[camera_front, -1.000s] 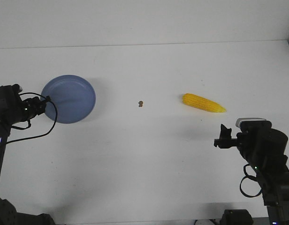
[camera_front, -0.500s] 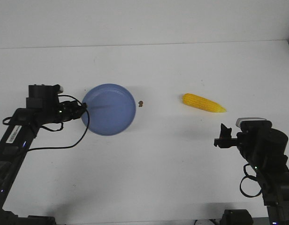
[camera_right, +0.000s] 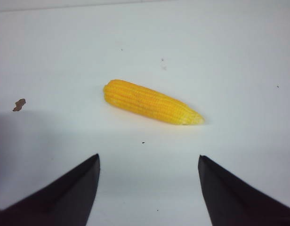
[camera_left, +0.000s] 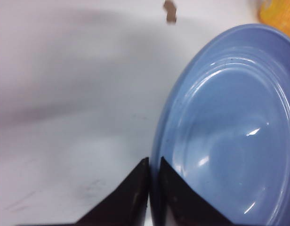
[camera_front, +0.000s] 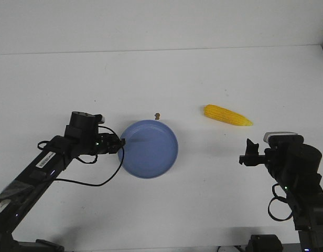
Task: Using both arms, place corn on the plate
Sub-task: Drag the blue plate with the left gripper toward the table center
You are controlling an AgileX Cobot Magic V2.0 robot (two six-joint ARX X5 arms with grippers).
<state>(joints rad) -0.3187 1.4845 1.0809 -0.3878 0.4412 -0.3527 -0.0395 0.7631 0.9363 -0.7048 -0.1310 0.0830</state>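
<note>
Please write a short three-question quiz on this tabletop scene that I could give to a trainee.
1. True or false: the corn already lies on the plate.
2. Which end effector is closed on the plate's rim? A) left B) right C) neither
3. Fill in: the small brown speck lies on the table just beyond the plate's far ____.

Key
1. False. The corn lies on the bare table, apart from the plate.
2. A. The left end effector pinches the rim, one finger on each side; the right end effector is open, with the corn ahead of it and untouched.
3. Rim.
</note>
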